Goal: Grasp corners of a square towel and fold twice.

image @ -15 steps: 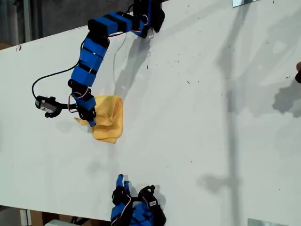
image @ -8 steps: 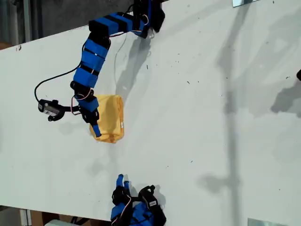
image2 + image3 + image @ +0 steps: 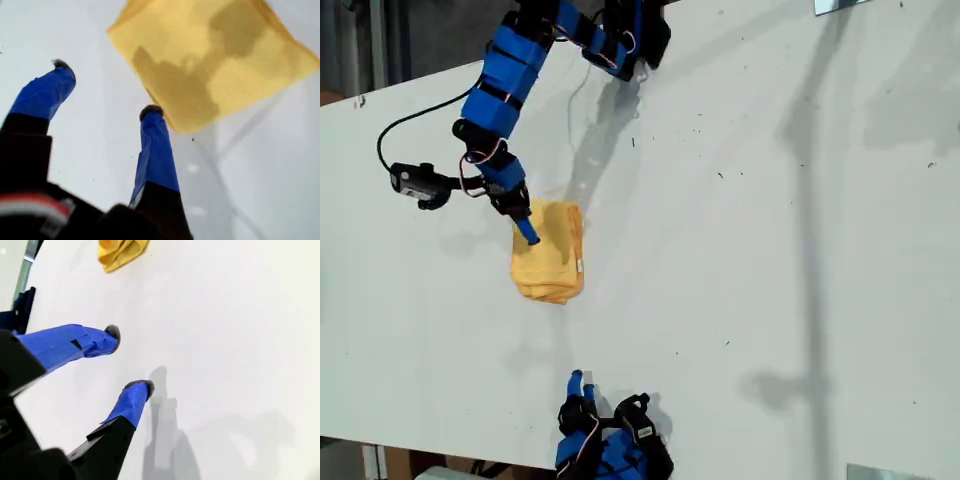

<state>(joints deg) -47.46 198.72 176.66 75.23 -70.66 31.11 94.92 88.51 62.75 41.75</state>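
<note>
The yellow towel (image 3: 552,258) lies folded into a small thick block on the white table (image 3: 740,250), left of centre in the exterior view. My first gripper (image 3: 525,228) hovers over the towel's far left corner, open, with nothing between its blue fingers. In the first wrist view the towel (image 3: 215,60) lies just beyond the first gripper (image 3: 106,87), one fingertip (image 3: 150,111) near its edge. My second gripper (image 3: 580,382) rests open over bare table by the near edge. The second wrist view shows my second gripper (image 3: 127,359) empty and the towel (image 3: 120,252) far off.
A black cable (image 3: 415,118) loops from the first arm to its wrist camera (image 3: 415,182) at the exterior view's left. Metal plates sit at the far right (image 3: 840,5) and near right (image 3: 880,472) table corners. Dark floor lies beyond the table's far left edge.
My first gripper has let go of the towel and risen toward the table's far side. The towel, loosely bunched before, now lies as a neater folded block. The second arm has not moved.
</note>
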